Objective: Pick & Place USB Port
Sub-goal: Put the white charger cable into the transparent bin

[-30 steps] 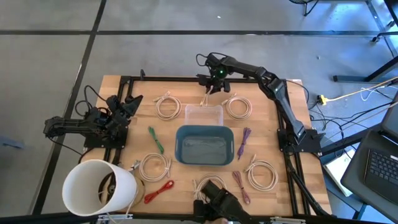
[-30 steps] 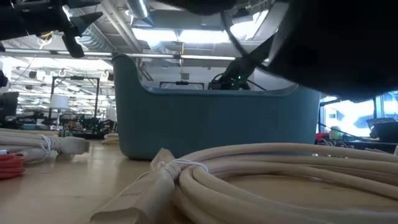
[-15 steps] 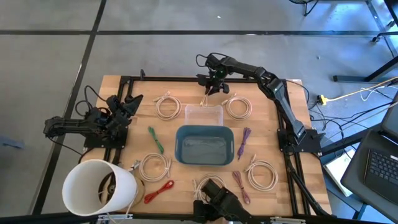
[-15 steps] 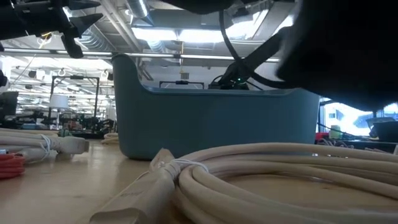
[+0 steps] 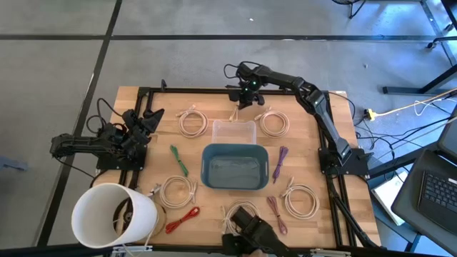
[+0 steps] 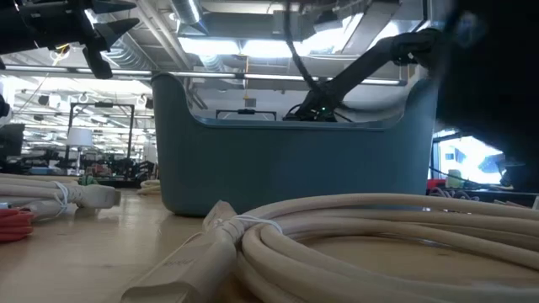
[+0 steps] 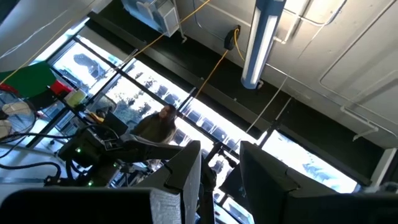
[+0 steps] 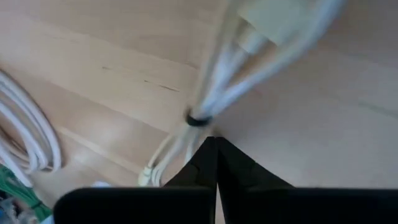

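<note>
A small cream USB cable bundle (image 5: 234, 113), bound by a black tie (image 8: 197, 118), lies on the wood near the table's far edge, beside a clear tray (image 5: 234, 130). My right gripper (image 5: 244, 95) is over the bundle's far end, pointing down. It is shut, and its tips (image 8: 216, 142) are next to the tie. The bundle's plug end (image 8: 280, 18) shows blurred. My left gripper (image 7: 221, 171) is open and points up at the ceiling. Its arm is parked at the table's left edge (image 5: 136, 128). My right gripper comes at the bundle from above with shut fingers, beside the black tie (image 8: 197, 118) at its middle. I cannot tell whether the tips touch the bundle or have a strand between them. The bundle lies along the table.
A blue bin (image 5: 235, 165) stands mid-table, and in the low view (image 6: 286, 168) it hides the far side. Cream cable coils (image 5: 191, 121) (image 5: 274, 123) (image 5: 301, 200) lie around it, with green (image 5: 178, 160), purple (image 5: 280, 164) and red (image 5: 183, 219) cables. A white bucket (image 5: 114, 214) fills the near left corner.
My right gripper has stayed over the small bundle at the far edge, with only a slight turn of its wrist. In the low view a dark shape close to the camera has drawn off to the right, uncovering the bin's right wall and the right arm.
</note>
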Robot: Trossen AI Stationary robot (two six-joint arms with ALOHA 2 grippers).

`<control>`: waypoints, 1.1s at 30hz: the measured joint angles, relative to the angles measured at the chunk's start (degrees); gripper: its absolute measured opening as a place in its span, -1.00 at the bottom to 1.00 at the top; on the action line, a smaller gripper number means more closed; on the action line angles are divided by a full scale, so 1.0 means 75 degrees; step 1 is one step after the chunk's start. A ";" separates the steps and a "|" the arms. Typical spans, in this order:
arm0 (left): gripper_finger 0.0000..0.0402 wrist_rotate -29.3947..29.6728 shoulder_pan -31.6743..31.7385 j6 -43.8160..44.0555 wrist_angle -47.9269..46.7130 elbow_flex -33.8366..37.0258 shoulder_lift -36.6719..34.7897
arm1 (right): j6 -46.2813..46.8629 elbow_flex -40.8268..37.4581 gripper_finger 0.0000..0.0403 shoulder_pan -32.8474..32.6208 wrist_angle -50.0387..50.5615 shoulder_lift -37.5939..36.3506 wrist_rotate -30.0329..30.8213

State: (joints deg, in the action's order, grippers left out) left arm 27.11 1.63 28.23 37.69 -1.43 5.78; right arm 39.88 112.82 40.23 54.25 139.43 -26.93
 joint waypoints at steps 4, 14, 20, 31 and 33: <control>-0.48 0.0003 -0.0003 -0.0003 -0.0002 0.0000 -0.0001 | -0.0602 0.0560 -0.99 -0.0003 0.0022 -0.0006 0.0058; -0.48 0.0419 -0.0002 -0.0009 -0.0034 0.0000 -0.0003 | -0.1002 0.2635 -1.00 -0.0310 0.0356 0.0096 0.0622; -0.48 0.0459 -0.0002 -0.0003 -0.0033 0.0000 -0.0001 | -0.1025 0.2823 -1.00 -0.0660 0.1190 0.0580 0.0697; -0.48 0.0536 0.0000 0.0300 -0.0031 0.0000 0.0000 | -0.1197 0.2948 -1.00 -0.0794 0.2560 0.1053 0.1079; -0.48 0.0553 0.0000 0.0289 -0.0031 0.0000 0.0000 | -0.1526 0.2951 -1.00 -0.0733 0.3185 0.1067 0.1429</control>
State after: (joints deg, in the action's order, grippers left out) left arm 31.26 1.63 30.40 37.45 -1.43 5.78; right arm 28.43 134.96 34.73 78.14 147.43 -16.21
